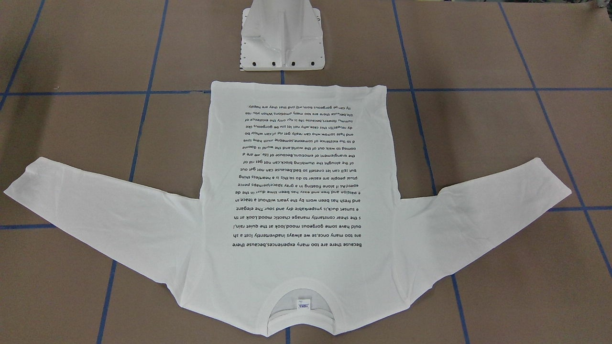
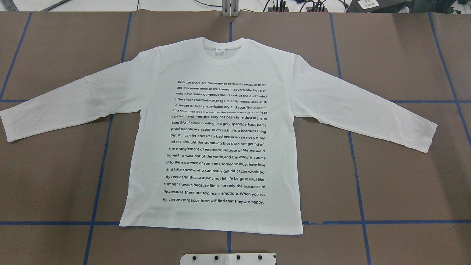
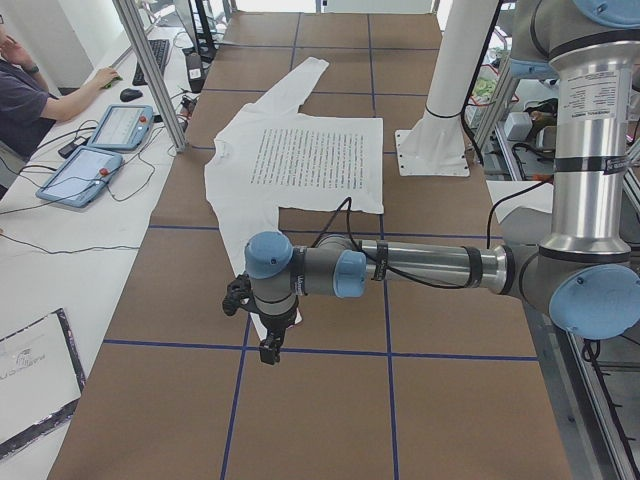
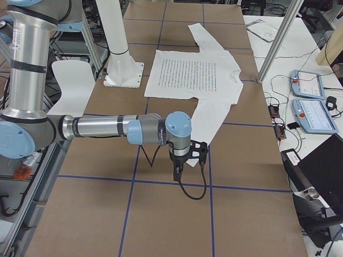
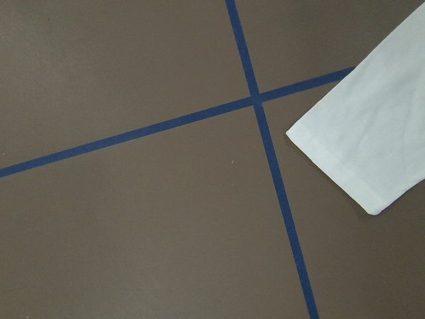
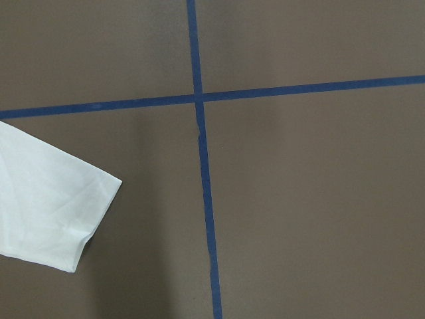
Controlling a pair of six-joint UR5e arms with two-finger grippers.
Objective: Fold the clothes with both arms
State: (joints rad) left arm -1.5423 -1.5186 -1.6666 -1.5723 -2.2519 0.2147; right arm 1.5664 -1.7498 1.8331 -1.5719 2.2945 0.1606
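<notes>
Your shirt (image 2: 228, 147) lies flat and print-up in the middle of the table (image 2: 55, 184). Its hem (image 2: 211, 228) is towards the pedestal (image 1: 282, 43) and its neck (image 2: 225, 49) towards the far edge. Both sleeves are spread out to the sides and angled slightly down, so nothing overlaps the body. To my eye that layout is deliberate: each sleeve can be taken on its own, and no fold has been made yet.

The left arm (image 3: 420, 265) reaches out low over the table with the left claw (image 3: 270, 355) pointing straight down near the end of its sleeve. The right arm (image 4: 102, 128) mirrors it with the right claw (image 4: 177, 175). Each wrist camera looks down on bare table with a cuff at the edge of its view, the left cuff (image 5: 358, 153) and the right cuff (image 6: 53, 212). You are probably set up to start with the 2 sleeves. Neither claw touches cloth, and I cannot tell whether either is wide or narrow, because only the side cameras show them.

The table is covered in matt brown sheet marked into squares with blue tape (image 2: 99, 176). A person (image 3: 20, 100) sits at a side bench with 2 control tablets (image 3: 122, 127) and cables.
</notes>
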